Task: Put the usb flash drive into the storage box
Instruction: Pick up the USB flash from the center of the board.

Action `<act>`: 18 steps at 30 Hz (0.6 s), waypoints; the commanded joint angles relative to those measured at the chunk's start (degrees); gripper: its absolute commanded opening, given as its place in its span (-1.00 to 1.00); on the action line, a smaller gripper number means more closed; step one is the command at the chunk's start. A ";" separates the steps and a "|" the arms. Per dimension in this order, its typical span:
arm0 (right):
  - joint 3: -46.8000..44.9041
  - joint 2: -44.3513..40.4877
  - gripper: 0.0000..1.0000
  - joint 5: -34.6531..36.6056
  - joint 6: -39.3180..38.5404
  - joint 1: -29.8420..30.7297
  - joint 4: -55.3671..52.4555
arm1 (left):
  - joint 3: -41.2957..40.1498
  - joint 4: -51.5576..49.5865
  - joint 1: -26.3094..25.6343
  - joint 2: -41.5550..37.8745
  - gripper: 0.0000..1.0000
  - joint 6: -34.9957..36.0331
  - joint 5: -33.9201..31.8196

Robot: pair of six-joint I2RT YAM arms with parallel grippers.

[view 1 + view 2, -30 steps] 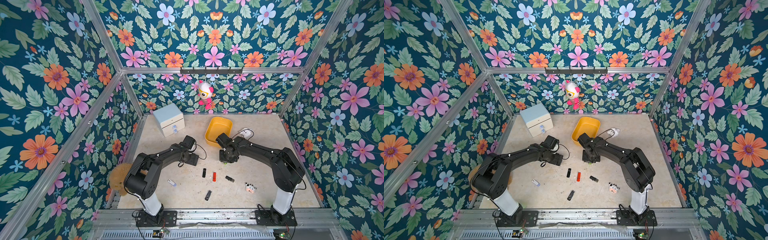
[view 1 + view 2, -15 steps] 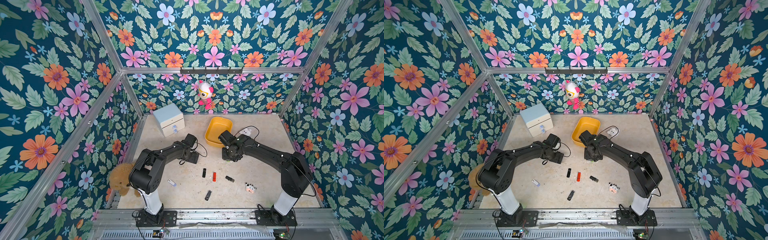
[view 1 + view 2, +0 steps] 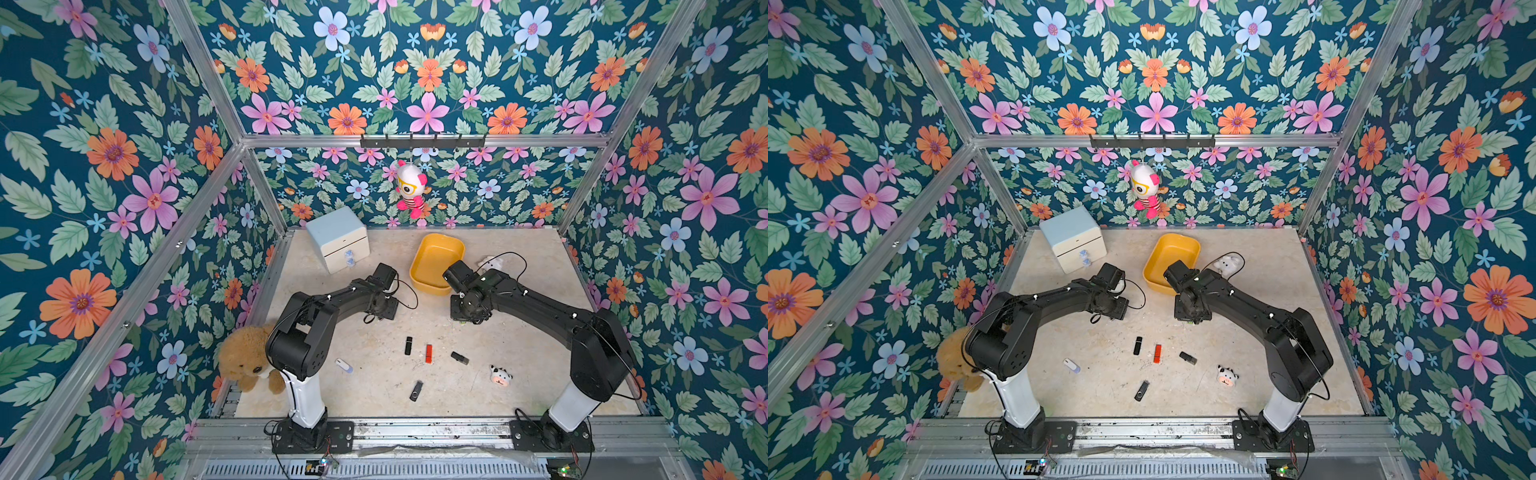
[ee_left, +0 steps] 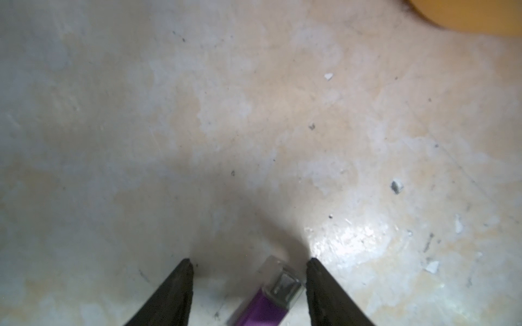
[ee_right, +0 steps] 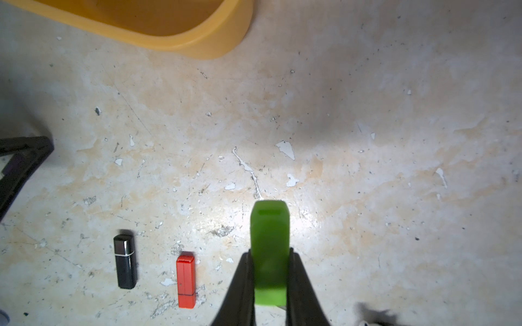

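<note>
Green usb flash drive (image 5: 269, 240), likely light, stiff, slick, pinched across long sides in closed right gripper (image 5: 270, 255) near yellow storage box (image 5: 197, 48); purple flash drive (image 4: 268, 299) on tabletop (image 4: 254, 113) between part-spread left gripper (image 4: 249, 261) jaws, not yet clamped.

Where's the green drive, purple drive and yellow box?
green drive (image 5: 269, 248): right wrist view, its middle
purple drive (image 4: 262, 309): left wrist view, purple body
yellow box (image 3: 426, 286): in a top view, near wall

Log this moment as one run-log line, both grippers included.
right gripper: shut on green plastic usb flash drive, outside shallow yellow plastic storage box | left gripper: open, astride purple usb flash drive on beige table
</note>
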 commanded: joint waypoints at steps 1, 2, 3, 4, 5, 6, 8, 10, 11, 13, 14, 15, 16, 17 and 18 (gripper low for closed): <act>0.08 -0.75 -1.00 0.80 -0.47 -0.39 -0.66 | -0.97 -6.54 0.09 0.62 0.29 0.58 2.32; 0.10 -0.83 -1.00 0.78 -0.47 -0.57 -0.84 | -1.18 -6.67 0.11 0.45 0.31 0.54 2.51; 0.24 -0.88 -1.00 0.80 -0.56 -0.68 -0.88 | -1.35 -6.71 0.10 0.23 0.37 0.52 2.82; 0.25 -0.93 -1.00 0.80 -0.69 -0.86 -0.87 | -1.65 -6.57 0.12 -0.06 0.45 0.49 3.47; 0.25 -0.93 -1.00 0.80 -0.74 -0.91 -0.87 | -1.95 -6.25 0.11 -0.45 0.51 0.54 3.96; 0.34 -0.93 -1.00 0.80 -0.86 -0.96 -0.96 | -2.38 -5.81 0.12 -0.95 0.53 0.58 4.66; 0.25 -0.84 -1.00 0.57 -0.79 -0.96 -0.88 | -3.18 -5.23 0.03 -1.81 0.54 1.04 5.80; 0.16 -0.87 -1.00 0.40 -0.70 -0.95 -0.63 | -3.38 -5.94 0.03 -2.13 0.51 1.21 5.54; 0.08 -0.86 -1.00 0.36 -0.69 -0.90 -0.70 | -3.39 -6.43 0.03 -2.16 0.48 1.28 5.15; -0.01 -0.78 -1.00 0.20 -0.61 -0.96 -0.59 | -3.52 -7.39 0.03 -2.02 0.39 1.39 4.59; 0.07 -0.76 -1.00 0.14 -0.61 -0.96 -0.45 | -3.54 -7.71 0.03 -1.94 0.38 1.42 4.43; 0.16 -0.65 -1.00 0.16 -0.68 -0.92 -0.46 | -3.76 -7.94 0.03 -1.93 0.36 1.45 4.45; 0.25 -0.58 -1.00 0.18 -0.60 -0.96 -0.44 | -4.03 -8.02 0.00 -1.89 0.32 1.46 4.69; 0.41 -0.59 -1.00 0.11 -0.65 -0.95 -0.44 | -4.17 -8.03 0.03 -1.85 0.27 1.46 5.09; 0.58 -0.49 -1.00 0.16 -0.69 -0.96 -0.52 | -4.32 -8.12 0.03 -1.77 0.22 1.31 5.32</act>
